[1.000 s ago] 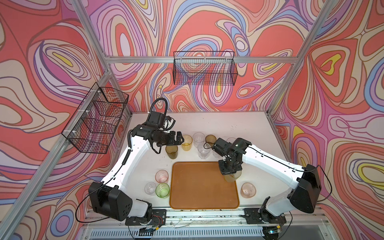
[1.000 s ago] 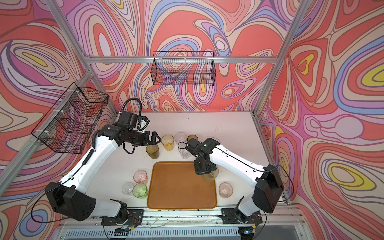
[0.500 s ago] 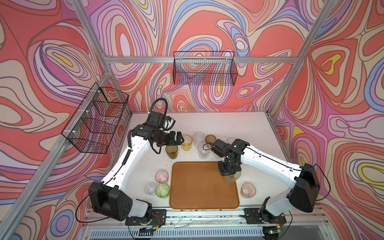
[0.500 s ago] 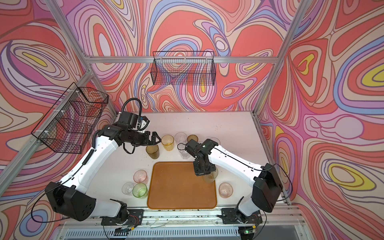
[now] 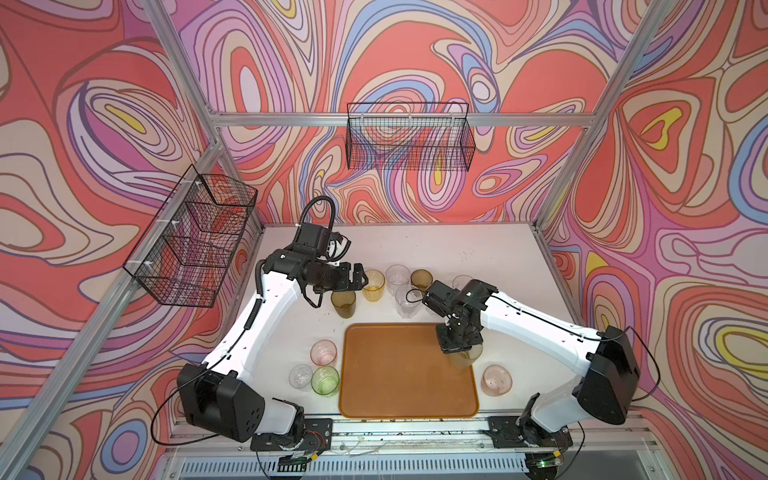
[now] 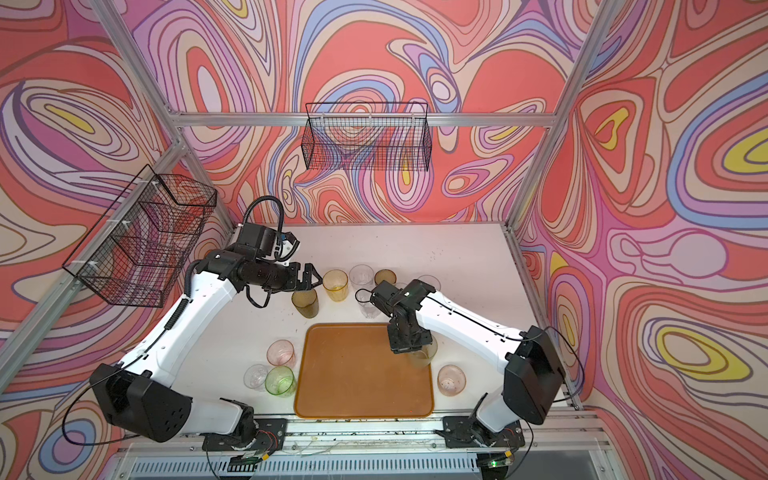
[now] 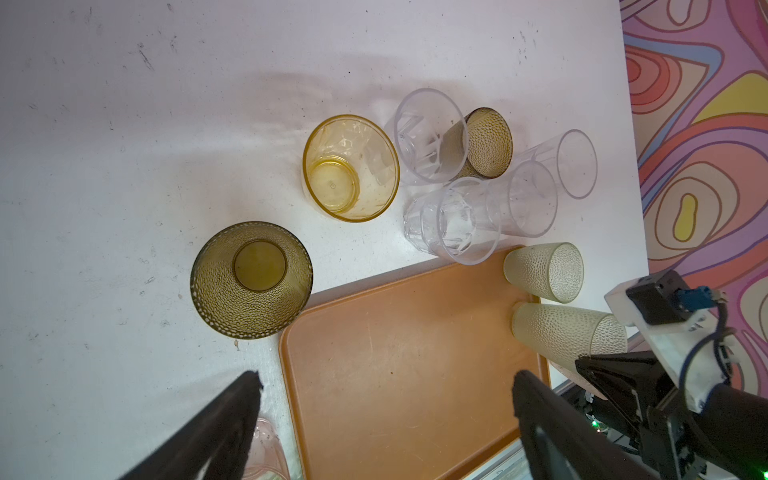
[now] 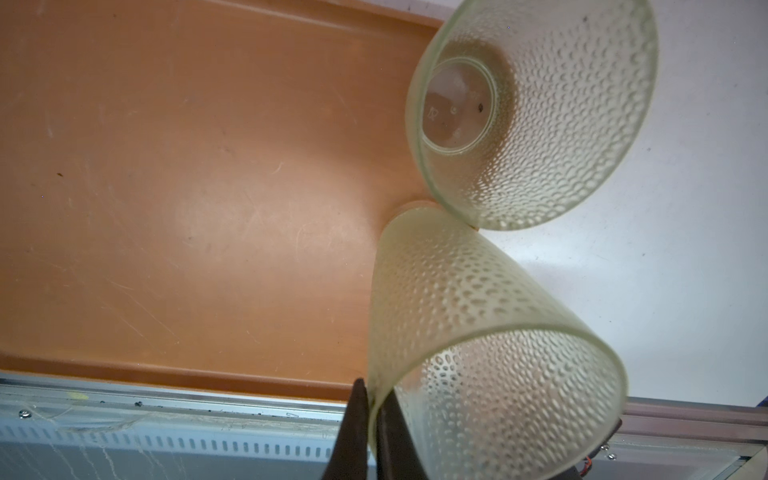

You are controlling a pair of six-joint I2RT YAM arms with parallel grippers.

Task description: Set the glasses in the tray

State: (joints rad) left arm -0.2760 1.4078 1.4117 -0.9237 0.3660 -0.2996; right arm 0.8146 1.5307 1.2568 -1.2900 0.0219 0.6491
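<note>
The tray (image 5: 399,374) at lower centre in both top views is plain orange-brown. Left of it stand a pink glass (image 5: 323,352), a bright green glass (image 5: 325,380) and a clear glass (image 5: 301,377). Above it are a dimpled dark olive glass (image 5: 343,303), an amber yellow glass (image 5: 374,284) and a clear faceted glass (image 5: 397,275). The pale frosted green glass (image 8: 478,332) is dimpled all over. The surface (image 5: 457,249) is white. The walls (image 5: 415,62) swirl in red, pink, lilac, blue, yellow and cream. The wire baskets (image 5: 409,137) are black, and the arms (image 5: 266,316) are white with black joints.
</note>
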